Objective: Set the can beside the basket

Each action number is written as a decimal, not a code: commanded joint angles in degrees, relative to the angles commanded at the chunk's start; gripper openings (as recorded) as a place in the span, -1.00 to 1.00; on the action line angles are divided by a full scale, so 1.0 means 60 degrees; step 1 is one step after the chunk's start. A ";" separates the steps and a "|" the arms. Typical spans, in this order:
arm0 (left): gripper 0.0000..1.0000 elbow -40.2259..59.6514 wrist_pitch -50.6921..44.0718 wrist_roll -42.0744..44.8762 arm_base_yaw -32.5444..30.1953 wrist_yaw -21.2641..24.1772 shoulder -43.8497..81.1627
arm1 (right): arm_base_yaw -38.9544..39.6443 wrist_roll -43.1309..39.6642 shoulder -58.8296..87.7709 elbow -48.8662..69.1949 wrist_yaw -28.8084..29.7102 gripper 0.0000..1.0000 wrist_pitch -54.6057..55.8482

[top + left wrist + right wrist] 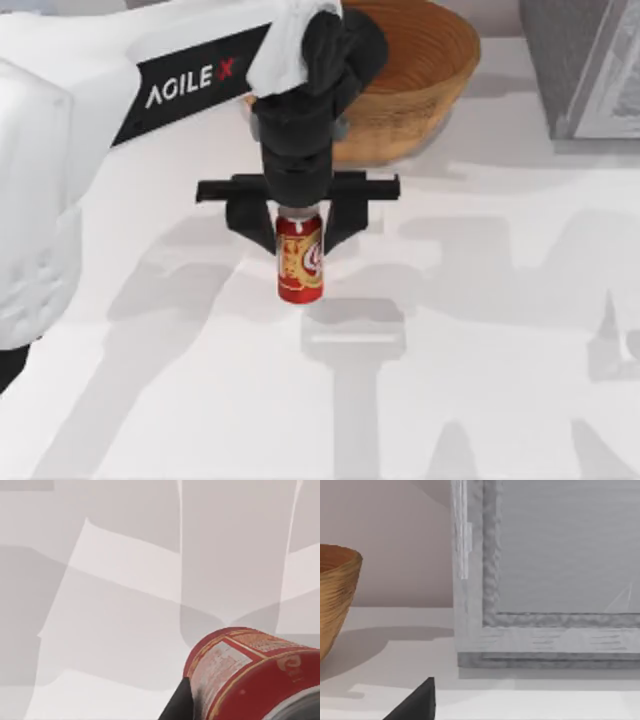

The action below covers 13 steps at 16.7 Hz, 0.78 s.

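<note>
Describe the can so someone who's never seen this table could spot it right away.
Start at the big wicker basket at the table's far edge. In front of it, the left tool holds the can. It's the small red cylinder with a yellow-and-white label, far smaller than the basket.

1. Your top view looks down on the table [480, 400] from above.
2. Your left wrist view sits close over the can [250, 675].
3. Your right wrist view looks level at the basket [335, 600], shared with the top view.
</note>
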 joint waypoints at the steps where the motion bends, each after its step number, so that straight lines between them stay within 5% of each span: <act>1: -0.85 0.0000 0.0000 0.0000 0.0000 0.0000 0.0000 | 0.0000 0.0000 0.0000 0.0000 0.0000 1.00 0.0000; 13: 0.96 0.0000 0.0000 0.0000 0.0000 0.0000 0.0000 | 0.0000 0.0000 0.0000 0.0000 0.0000 1.00 0.0000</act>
